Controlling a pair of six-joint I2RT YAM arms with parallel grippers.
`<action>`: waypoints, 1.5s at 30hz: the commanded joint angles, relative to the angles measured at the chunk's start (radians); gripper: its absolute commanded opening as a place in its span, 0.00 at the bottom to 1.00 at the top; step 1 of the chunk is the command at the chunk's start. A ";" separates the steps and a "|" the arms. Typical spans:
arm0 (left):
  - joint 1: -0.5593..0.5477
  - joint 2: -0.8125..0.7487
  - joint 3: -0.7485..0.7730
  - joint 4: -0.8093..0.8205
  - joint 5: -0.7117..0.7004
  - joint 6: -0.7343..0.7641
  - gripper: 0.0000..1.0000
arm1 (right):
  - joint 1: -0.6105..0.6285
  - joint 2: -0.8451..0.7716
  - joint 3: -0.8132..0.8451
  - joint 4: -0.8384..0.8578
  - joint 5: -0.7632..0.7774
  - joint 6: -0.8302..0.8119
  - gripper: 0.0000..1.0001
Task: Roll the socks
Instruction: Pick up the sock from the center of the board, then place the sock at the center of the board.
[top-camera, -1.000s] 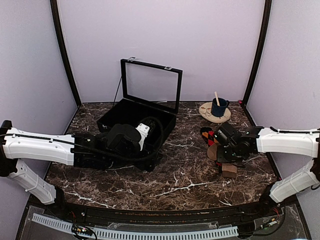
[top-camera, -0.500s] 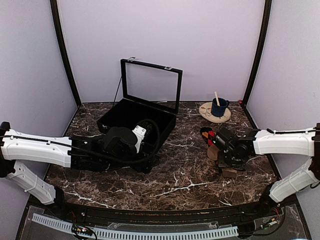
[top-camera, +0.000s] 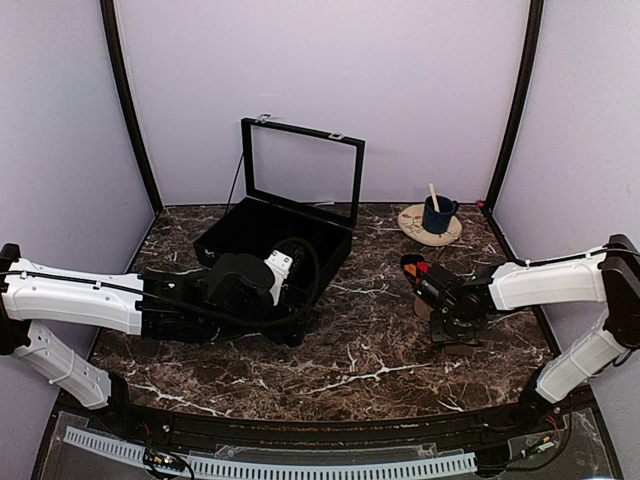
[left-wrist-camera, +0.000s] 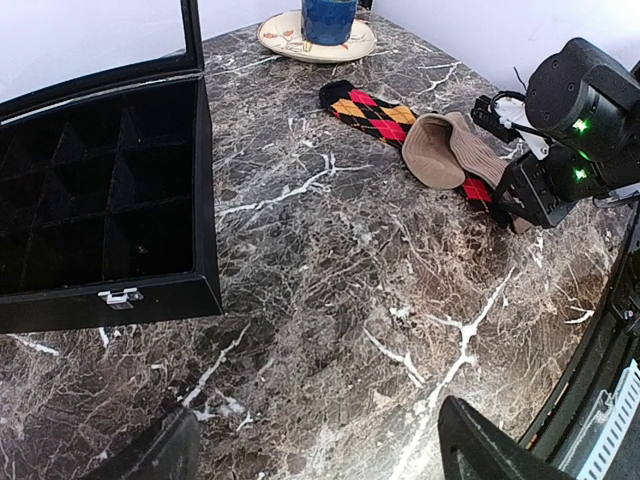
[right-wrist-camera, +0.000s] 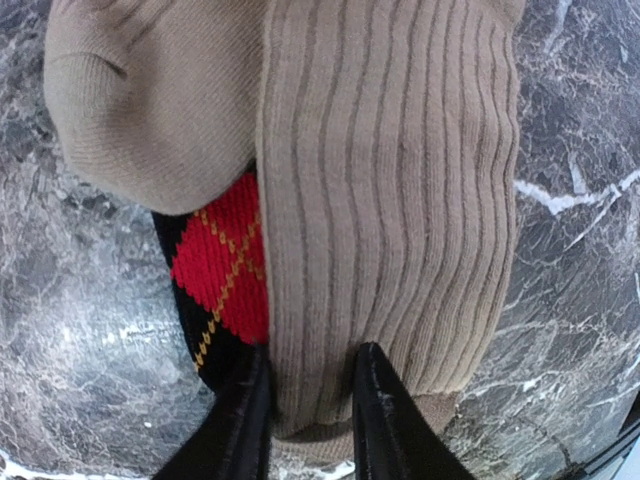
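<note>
The socks (top-camera: 414, 268) lie on the marble table right of centre: black with red-orange argyle diamonds, with a folded tan-brown part (left-wrist-camera: 435, 150). In the right wrist view the ribbed tan cuff (right-wrist-camera: 400, 180) fills the frame, with a red diamond beside it. My right gripper (right-wrist-camera: 310, 405) is shut on the cuff's near edge, one finger on each side of a fabric fold. It sits low over the socks in the top view (top-camera: 447, 322). My left gripper (left-wrist-camera: 320, 455) is open and empty above bare marble, left of the socks, next to the box (top-camera: 292, 330).
An open black box (top-camera: 270, 235) with a raised lid stands at back centre; its divided inside shows in the left wrist view (left-wrist-camera: 100, 200). A plate (top-camera: 412, 222) with a blue cup (top-camera: 437, 213) sits at back right. Walls enclose the table.
My right gripper has moved left and down onto the socks' tan end, which now hides under it. My left arm has drawn back slightly to the left.
</note>
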 joint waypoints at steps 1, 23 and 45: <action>-0.006 -0.006 0.000 0.008 -0.013 0.016 0.85 | 0.010 0.009 -0.006 0.005 0.032 0.002 0.23; -0.006 -0.066 -0.017 0.008 -0.054 0.008 0.85 | 0.033 -0.120 0.230 -0.215 0.156 -0.042 0.00; -0.008 -0.503 -0.153 -0.342 -0.370 -0.261 0.83 | 0.472 0.363 1.044 -0.363 -0.046 -0.025 0.00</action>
